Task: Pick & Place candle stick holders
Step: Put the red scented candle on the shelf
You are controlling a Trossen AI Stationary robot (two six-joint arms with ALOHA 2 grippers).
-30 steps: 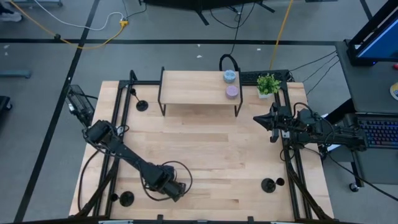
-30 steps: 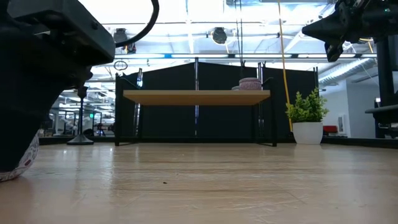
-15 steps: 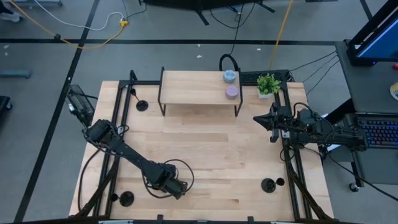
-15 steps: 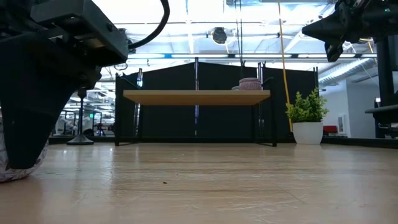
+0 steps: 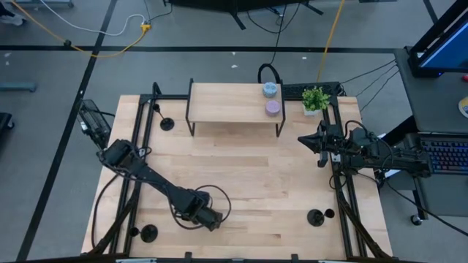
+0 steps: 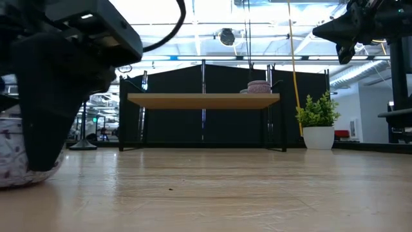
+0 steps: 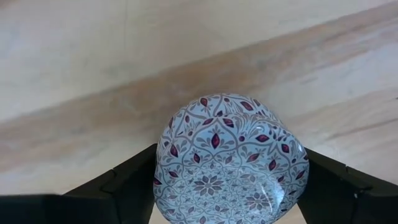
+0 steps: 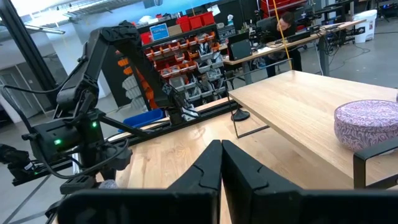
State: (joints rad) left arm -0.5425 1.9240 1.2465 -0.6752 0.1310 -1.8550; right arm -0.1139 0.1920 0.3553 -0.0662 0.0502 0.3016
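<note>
Left tool [image 5: 208, 218] around puck [image 7: 230, 155], holders [image 5: 148, 234] apart

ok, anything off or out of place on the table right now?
No. The left gripper straddles a white patterned puck near the table's front. The black holders stand untouched. Right gripper waits shut at the right edge.

We note a small raised shelf [image 5: 234, 102] at the far side of the tabletop [image 5: 248, 183], carrying two round pucks, blue [image 5: 270, 89] and lavender [image 5: 272, 107]. Just right of it, a potted plant [image 5: 315, 98]. A patterned white puck [image 7: 230, 162] sits near-left.
</note>
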